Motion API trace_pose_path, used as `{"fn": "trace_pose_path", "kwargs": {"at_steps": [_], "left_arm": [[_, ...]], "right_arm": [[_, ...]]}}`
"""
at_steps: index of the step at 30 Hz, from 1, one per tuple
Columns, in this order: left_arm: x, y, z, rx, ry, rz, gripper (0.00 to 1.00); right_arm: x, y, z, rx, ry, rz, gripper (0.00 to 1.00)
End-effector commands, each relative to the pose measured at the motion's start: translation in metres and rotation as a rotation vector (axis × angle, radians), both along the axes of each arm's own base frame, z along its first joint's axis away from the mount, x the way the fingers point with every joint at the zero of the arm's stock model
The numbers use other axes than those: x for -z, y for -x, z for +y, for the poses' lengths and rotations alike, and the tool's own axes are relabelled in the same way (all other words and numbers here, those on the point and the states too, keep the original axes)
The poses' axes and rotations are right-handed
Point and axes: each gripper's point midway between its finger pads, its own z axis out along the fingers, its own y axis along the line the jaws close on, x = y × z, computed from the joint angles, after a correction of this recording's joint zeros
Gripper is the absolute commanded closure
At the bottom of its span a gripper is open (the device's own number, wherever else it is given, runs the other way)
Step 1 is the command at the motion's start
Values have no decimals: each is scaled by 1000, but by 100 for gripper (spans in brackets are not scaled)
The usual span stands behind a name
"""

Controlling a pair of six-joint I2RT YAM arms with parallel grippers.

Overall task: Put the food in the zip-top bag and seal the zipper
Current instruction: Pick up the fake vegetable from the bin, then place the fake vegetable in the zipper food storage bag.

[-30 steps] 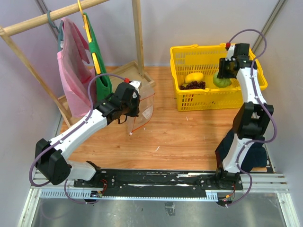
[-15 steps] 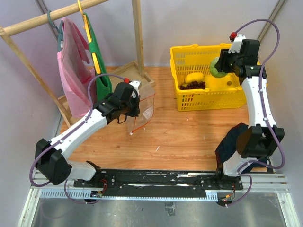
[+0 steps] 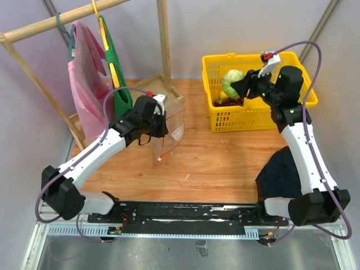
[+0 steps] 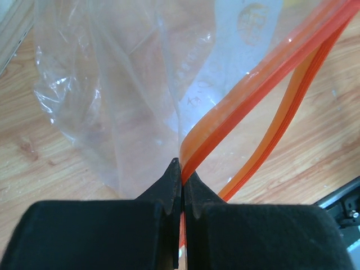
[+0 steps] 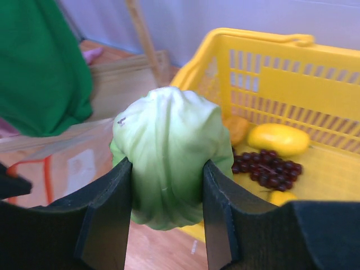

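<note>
Left jaws are pressed shut on the zipper (image 4: 247,95) of the zip-top bag (image 3: 173,128), which hangs over the surface's (image 3: 225,163) left side. Right jaws pinch the pale-green cabbage (image 5: 166,152), up over the yellow basket (image 3: 253,117) with berries (image 5: 269,171) inside.

Nothing legible is showing anywhere. The zip-top bag (image 4: 101,101) is carrying a faint round printed mark (image 4: 253,18) beside the zipper (image 4: 253,90) and small characters (image 4: 194,101) lower down, both coming through too blurred to read.
</note>
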Motion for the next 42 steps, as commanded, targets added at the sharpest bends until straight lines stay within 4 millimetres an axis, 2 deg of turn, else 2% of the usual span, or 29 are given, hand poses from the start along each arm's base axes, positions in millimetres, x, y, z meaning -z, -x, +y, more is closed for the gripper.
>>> {"fn": "trace_pose_path", "kwargs": {"at_steps": [1, 8, 15, 19, 21, 29, 32, 35, 42], "left_arm": [[-36, -4, -15, 10, 108, -28, 100], [-56, -1, -22, -17, 188, -8, 100], [-60, 1, -29, -47, 255, 32, 100], [-60, 2, -33, -58, 287, 50, 100], [-60, 1, -34, -63, 298, 57, 100], [-64, 1, -41, -63, 352, 68, 100], [-64, 2, -43, -64, 365, 68, 100], [-64, 2, -43, -68, 376, 68, 100], [-62, 4, -39, -81, 377, 64, 100]], "right_arm": [[-34, 30, 42, -163, -121, -145, 79], [-41, 70, 84, -344, -220, -198, 80], [-49, 113, 131, -549, -348, -215, 81], [-50, 130, 150, -637, -363, -274, 81], [-51, 141, 159, -682, -453, -210, 82], [-28, 146, 187, -772, -540, -137, 83], [-13, 144, 196, -792, -551, -89, 83], [2, 139, 200, -784, -551, -56, 83], [50, 117, 199, -671, -463, 9, 84]]}}
